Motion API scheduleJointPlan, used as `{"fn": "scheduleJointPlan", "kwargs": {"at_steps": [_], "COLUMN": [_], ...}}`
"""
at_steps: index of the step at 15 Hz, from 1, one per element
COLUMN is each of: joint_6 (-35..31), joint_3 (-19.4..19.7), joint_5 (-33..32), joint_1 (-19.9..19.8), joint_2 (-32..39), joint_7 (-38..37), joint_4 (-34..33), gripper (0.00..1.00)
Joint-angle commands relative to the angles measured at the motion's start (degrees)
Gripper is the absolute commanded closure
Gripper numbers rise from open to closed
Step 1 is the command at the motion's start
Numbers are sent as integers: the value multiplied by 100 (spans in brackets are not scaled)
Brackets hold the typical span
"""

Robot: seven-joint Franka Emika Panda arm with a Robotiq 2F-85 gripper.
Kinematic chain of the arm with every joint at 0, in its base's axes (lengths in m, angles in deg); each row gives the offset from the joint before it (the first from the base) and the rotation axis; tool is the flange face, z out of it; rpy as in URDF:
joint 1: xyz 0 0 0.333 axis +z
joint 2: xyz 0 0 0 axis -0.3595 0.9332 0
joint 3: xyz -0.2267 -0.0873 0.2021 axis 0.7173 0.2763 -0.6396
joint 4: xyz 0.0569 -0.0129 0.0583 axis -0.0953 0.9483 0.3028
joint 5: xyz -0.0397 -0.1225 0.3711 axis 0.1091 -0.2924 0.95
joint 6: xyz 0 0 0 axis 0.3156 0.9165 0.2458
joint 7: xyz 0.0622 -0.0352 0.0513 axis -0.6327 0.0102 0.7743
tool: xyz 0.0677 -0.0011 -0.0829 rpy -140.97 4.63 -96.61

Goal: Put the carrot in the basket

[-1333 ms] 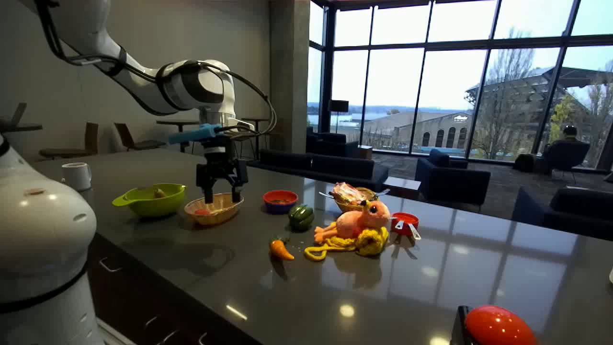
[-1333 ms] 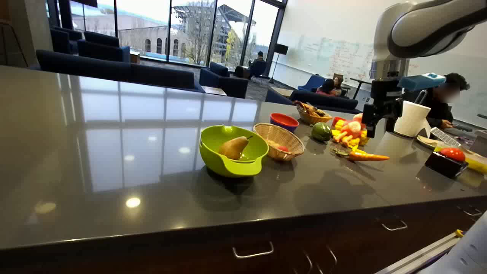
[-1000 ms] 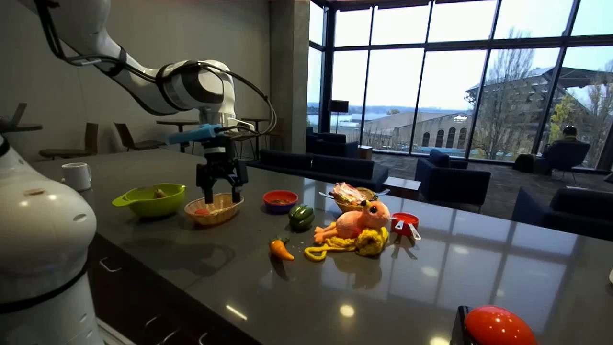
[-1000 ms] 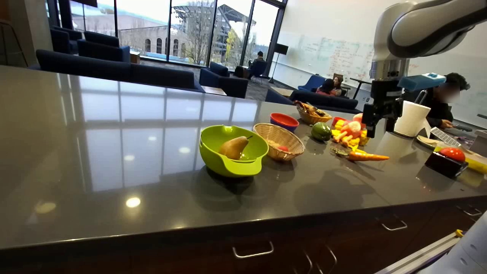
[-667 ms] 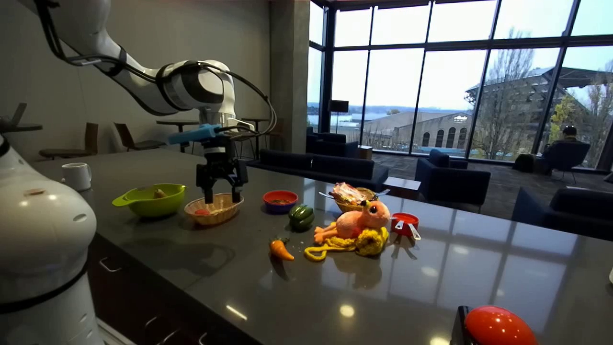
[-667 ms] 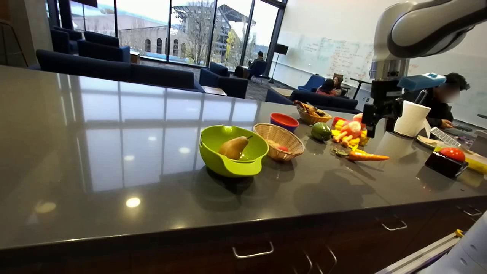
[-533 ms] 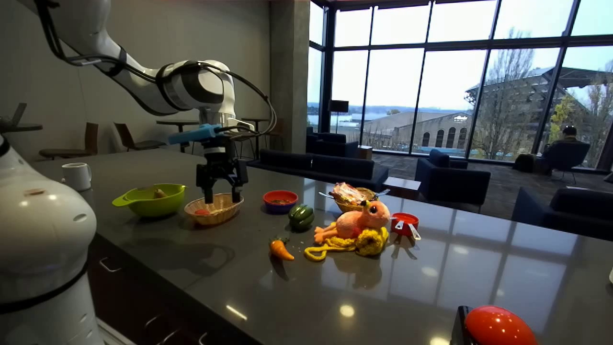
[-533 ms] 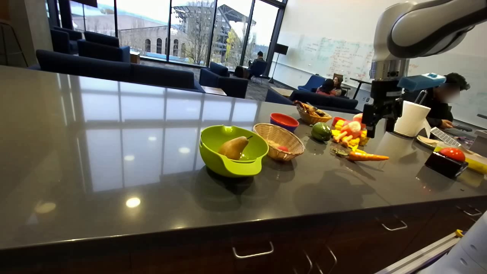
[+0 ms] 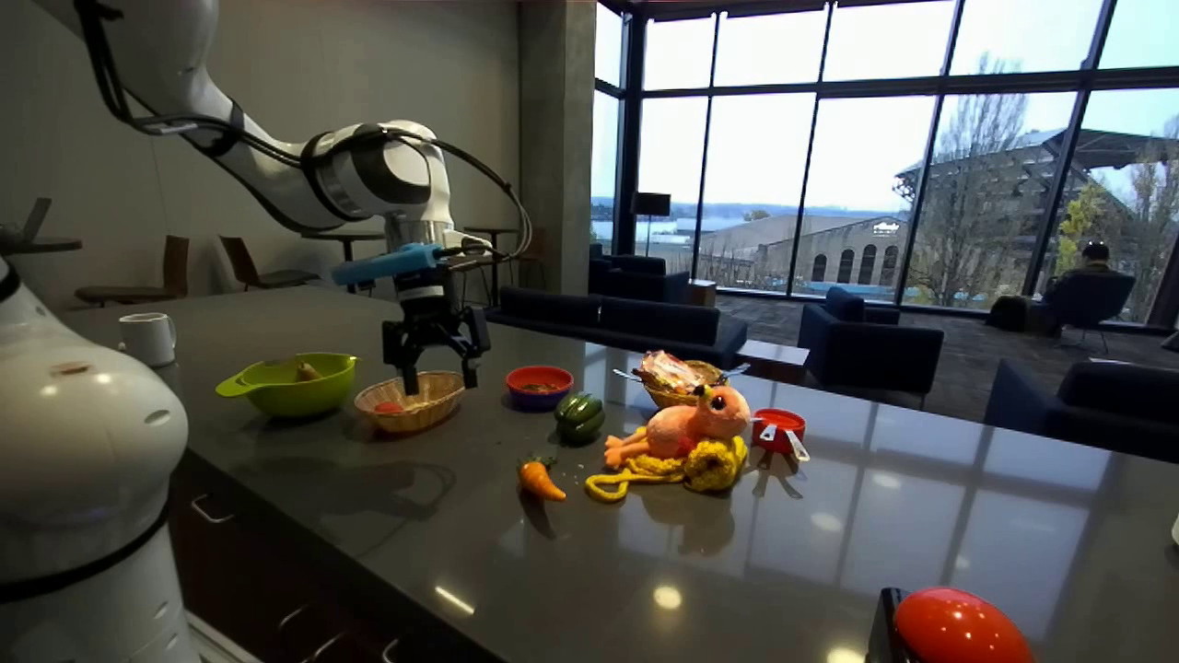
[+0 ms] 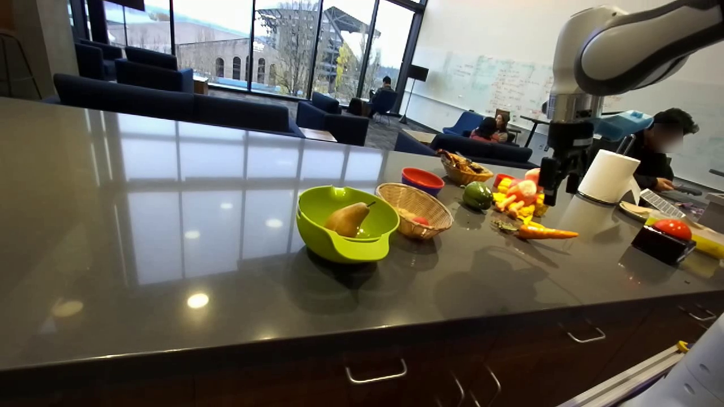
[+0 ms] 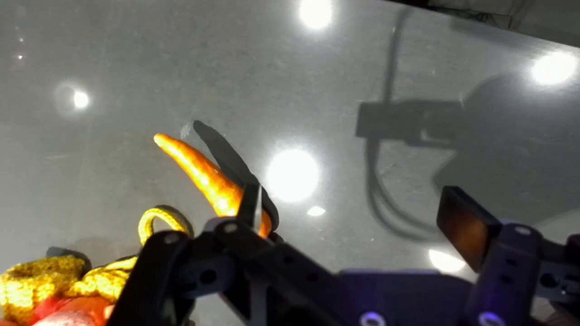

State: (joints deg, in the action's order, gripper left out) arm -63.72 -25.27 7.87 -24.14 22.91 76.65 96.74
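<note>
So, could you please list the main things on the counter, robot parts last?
carrot: one, orange, on counter
lime bowl: one, green, on counter
pear: one, brownish, in lime bowl
basket: one, tan, beside lime bowl
small bowl: one or two nested, red-purple, near basket
pepper: one, dark green, near carrot
plush toy: one, peach, on yellow yarn
mug: one, white, on counter
dome: one, red, on black box
fingers: two, black, parted above counter
arm: one, white, over counter

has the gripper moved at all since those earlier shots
Yes, slightly: in an exterior view, the gripper has shifted toward the picture's right, narrowing the visible gap to the red-and-blue bowl, which hasn't moved.
</note>
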Motion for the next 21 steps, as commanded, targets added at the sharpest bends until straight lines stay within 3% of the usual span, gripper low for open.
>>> {"fn": "scheduleJointPlan", "kwargs": {"at_steps": [1,9,21], "joint_6": [-443,-1367,-1962], "joint_3": [106,479,653], "joint_5": [-733,-1975,-2796], "joint_1": [12,-50,-51], "joint_2": [67,547,1752], "joint_7": [462,1431,1892], "joint_4": [187,497,270], "gripper": [0,0,0]}}
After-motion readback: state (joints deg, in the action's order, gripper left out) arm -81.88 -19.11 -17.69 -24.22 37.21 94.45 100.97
